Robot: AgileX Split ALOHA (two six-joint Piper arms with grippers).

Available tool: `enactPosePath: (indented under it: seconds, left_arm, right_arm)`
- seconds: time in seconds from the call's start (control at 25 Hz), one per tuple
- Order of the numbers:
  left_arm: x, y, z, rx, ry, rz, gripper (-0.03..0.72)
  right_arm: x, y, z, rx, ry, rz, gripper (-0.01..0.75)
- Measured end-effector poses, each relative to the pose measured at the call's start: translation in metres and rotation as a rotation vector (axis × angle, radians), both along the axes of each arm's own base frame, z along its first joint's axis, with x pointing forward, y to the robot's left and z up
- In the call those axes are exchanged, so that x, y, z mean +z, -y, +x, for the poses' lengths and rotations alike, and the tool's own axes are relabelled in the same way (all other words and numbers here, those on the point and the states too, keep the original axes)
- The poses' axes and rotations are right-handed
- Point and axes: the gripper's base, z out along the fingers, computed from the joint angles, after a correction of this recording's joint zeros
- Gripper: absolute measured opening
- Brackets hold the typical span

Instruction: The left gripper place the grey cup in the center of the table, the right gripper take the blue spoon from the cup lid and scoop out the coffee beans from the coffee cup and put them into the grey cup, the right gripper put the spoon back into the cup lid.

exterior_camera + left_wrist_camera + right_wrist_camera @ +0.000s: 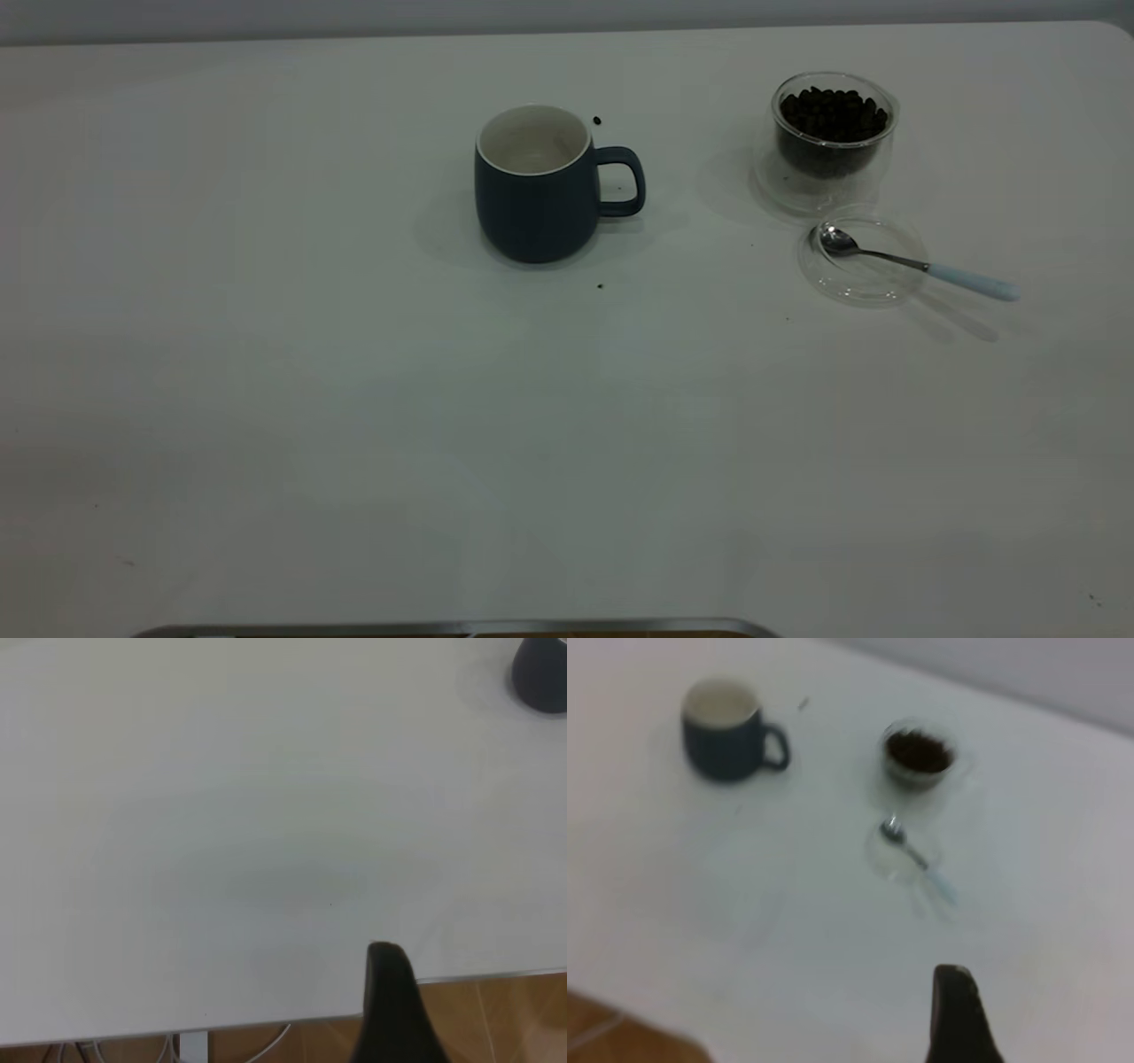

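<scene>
The grey cup (pixel 536 190), a dark mug with a white inside and its handle to the right, stands upright near the middle of the table. It also shows in the left wrist view (pixel 542 678) and the right wrist view (pixel 726 735). The glass coffee cup (pixel 833 133) (pixel 920 753), full of beans, stands at the far right. In front of it lies the clear cup lid (pixel 864 261) (pixel 899 855). The blue-handled spoon (pixel 921 264) (pixel 917 855) rests with its bowl in the lid. Neither arm shows in the exterior view. My left gripper (pixel 390 1010) hovers over the table's edge, far from the cup. My right gripper (pixel 957 1019) is well back from the spoon.
Two loose coffee beans lie on the white table (pixel 266 354), one behind the mug (pixel 596 120) and one in front of it (pixel 600 286). A metal edge (pixel 461 629) runs along the near side. The left wrist view shows the table's edge (pixel 266 1023), wooden floor and cables below.
</scene>
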Motion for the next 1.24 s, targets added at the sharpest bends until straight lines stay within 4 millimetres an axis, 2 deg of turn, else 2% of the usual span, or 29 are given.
enactPosePath:
  seconds: [0.2, 0.68, 1.24]
  left_arm:
    - [0.0, 0.0, 0.0, 0.0, 0.0, 0.0, 0.55]
    - [0.0, 0.0, 0.0, 0.0, 0.0, 0.0, 0.55]
    - [0.0, 0.0, 0.0, 0.0, 0.0, 0.0, 0.55]
  right_arm:
    - [-0.016, 0.009, 0.003, -0.003, -0.064, 0.024, 0.503]
    - [-0.018, 0.024, 0.006, -0.155, -0.073, 0.029, 0.503]
    - [-0.018, 0.025, 0.006, -0.166, -0.071, 0.039, 0.503]
